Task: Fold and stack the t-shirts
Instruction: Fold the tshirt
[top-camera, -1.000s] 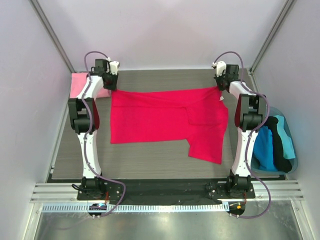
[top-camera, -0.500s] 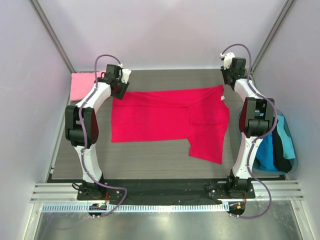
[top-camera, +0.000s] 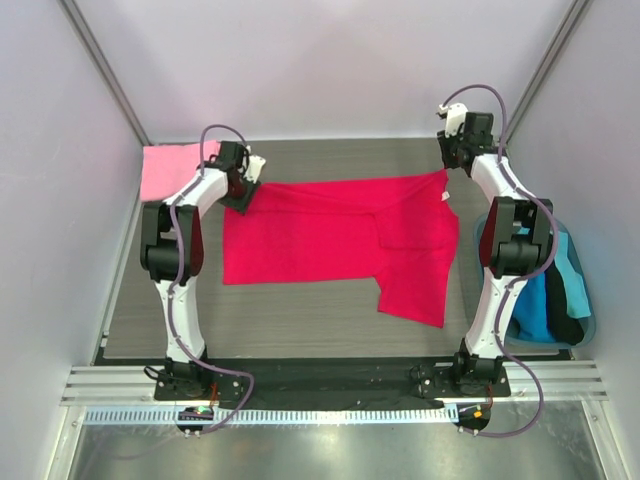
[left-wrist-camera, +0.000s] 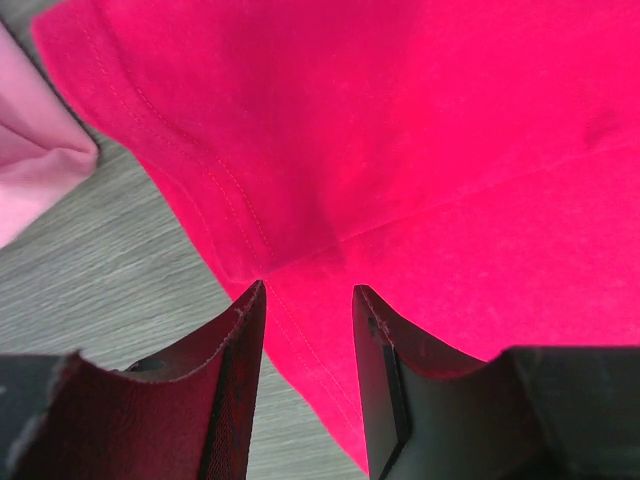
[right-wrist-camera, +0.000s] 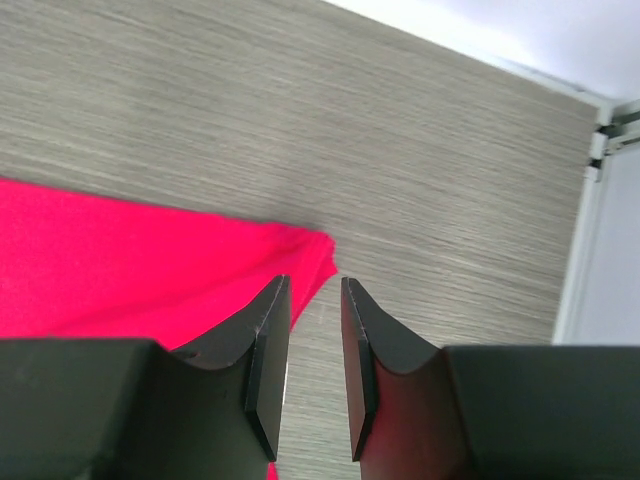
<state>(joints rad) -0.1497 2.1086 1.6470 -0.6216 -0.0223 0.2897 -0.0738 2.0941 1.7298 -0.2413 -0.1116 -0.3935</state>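
Hovering parted above corners of red t-shirt (top-camera: 320, 235), left tool (left-wrist-camera: 307, 290), right tool (right-wrist-camera: 313, 282)

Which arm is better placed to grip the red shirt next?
Probably left: the left gripper hangs open over the red shirt's hem, while the right gripper sits open off its corner, mostly above bare table.

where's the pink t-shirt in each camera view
top external: the pink t-shirt lies at the far left, just left of the red t-shirt.
left wrist: it shows at the upper left edge, beside the red hem.
right wrist: not in it.
shared landmark: the red t-shirt, which appears in all three views.
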